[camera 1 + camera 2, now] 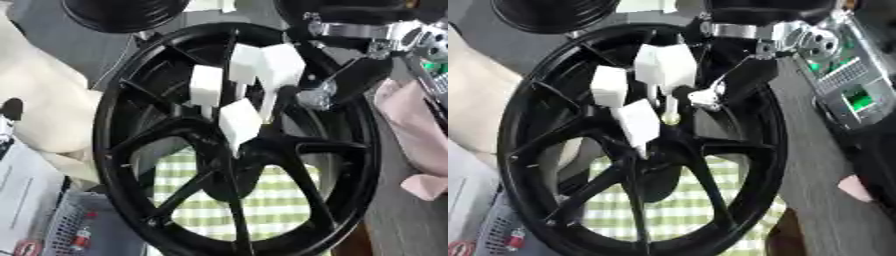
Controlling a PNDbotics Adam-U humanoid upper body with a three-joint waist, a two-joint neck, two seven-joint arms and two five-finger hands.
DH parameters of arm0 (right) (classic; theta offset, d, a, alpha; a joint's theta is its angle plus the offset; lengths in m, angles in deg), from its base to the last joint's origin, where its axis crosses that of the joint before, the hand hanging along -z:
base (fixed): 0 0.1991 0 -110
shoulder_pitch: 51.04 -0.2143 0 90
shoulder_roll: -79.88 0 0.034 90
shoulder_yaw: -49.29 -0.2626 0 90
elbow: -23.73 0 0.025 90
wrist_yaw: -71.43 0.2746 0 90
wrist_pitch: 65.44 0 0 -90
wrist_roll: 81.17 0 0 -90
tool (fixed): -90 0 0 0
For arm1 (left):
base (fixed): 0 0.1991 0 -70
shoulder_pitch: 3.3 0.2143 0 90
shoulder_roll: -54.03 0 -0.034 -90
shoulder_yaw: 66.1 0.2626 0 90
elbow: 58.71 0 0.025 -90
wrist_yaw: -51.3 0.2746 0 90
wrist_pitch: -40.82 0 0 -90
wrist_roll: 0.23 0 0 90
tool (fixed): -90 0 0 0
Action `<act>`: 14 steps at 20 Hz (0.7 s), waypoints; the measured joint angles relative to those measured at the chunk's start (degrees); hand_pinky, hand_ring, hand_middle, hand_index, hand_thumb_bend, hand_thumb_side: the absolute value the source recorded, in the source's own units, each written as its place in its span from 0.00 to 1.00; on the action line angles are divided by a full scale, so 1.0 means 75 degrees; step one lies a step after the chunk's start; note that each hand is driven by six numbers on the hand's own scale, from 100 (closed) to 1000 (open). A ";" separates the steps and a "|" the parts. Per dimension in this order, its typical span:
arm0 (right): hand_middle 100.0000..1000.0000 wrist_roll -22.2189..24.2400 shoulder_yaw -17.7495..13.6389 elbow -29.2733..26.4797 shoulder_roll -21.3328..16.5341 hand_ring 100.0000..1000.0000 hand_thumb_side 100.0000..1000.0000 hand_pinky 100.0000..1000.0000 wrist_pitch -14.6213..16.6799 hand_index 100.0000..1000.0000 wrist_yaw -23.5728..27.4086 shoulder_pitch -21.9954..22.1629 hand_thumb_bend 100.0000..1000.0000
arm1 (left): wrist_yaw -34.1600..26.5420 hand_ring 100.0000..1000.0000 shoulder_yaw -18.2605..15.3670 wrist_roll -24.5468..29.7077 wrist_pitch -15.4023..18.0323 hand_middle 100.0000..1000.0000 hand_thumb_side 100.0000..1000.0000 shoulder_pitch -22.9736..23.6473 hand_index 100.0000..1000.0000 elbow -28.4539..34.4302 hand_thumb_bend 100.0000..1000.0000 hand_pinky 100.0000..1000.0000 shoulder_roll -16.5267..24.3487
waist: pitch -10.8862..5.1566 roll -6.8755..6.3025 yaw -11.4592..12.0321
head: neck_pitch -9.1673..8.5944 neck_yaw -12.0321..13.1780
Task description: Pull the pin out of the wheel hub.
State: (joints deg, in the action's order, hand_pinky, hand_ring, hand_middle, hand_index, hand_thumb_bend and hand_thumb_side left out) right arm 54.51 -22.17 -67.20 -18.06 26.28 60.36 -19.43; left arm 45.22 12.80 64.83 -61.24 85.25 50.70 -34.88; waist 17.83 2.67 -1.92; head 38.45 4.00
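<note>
A black spoked wheel hub (131, 150) fills both eye views, standing tilted. Four white pins with block heads stick out near its centre: one on the left (206, 85), one lower down (239, 122), and two side by side at the upper right (267, 65) with thin stems pointing down (671, 107). My right hand (350, 80), black with silver joints, comes in from the upper right and lies against the right side of the right one of those upper pins. Its grip on the pin is hidden from me. My left hand shows at the left edge of the left eye view.
A green and white checked cloth (262, 200) lies under the wheel. A wire basket (66, 225) sits at the lower left, a cream cloth (44, 110) at the left, and a pink cloth (420, 130) at the right. A black round part (122, 12) is at the top, and a device with green parts (850, 92) is at the right.
</note>
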 measured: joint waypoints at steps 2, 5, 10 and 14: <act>0.33 -0.0016 -0.0093 0.0000 -0.0091 0.56 0.29 0.83 -0.0122 0.54 0.0187 -0.0086 0.00 | 0.0000 0.65 0.0000 0.0002 0.0000 0.43 0.47 -0.0001 0.62 0.0000 0.64 0.55 0.0000 | -0.0013 0.0018 0.0007 | -0.0001 -0.0002; 0.33 -0.0025 -0.0179 0.0000 -0.0170 0.56 0.29 0.83 -0.0258 0.54 0.0412 -0.0145 0.00 | 0.0003 0.65 0.0001 0.0005 -0.0002 0.43 0.47 -0.0002 0.62 0.0000 0.64 0.55 0.0000 | -0.0023 0.0035 0.0011 | -0.0003 -0.0003; 0.34 -0.0204 -0.0494 0.0180 -0.0464 0.56 0.27 0.82 -0.0522 0.56 0.0518 -0.0135 0.00 | 0.0030 0.65 -0.0032 -0.0047 -0.0002 0.43 0.47 0.0039 0.62 0.0000 0.64 0.56 -0.0008 | -0.0028 0.0028 -0.0226 | 0.0034 0.0084; 0.35 -0.0636 -0.1229 0.0232 -0.1189 0.57 0.26 0.81 -0.0805 0.56 0.0392 0.0368 0.00 | 0.0080 0.65 -0.0151 -0.0181 -0.0001 0.43 0.47 0.0082 0.62 0.0004 0.64 0.56 -0.0038 | -0.0028 -0.0020 -0.0404 | 0.0039 0.0276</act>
State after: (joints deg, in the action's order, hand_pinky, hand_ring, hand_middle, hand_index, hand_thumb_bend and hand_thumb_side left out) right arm 49.75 -31.38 -65.46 -26.98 20.25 63.30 -16.67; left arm 45.83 11.67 63.47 -61.24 85.86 50.73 -35.16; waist 17.62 2.52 -4.95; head 38.75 6.07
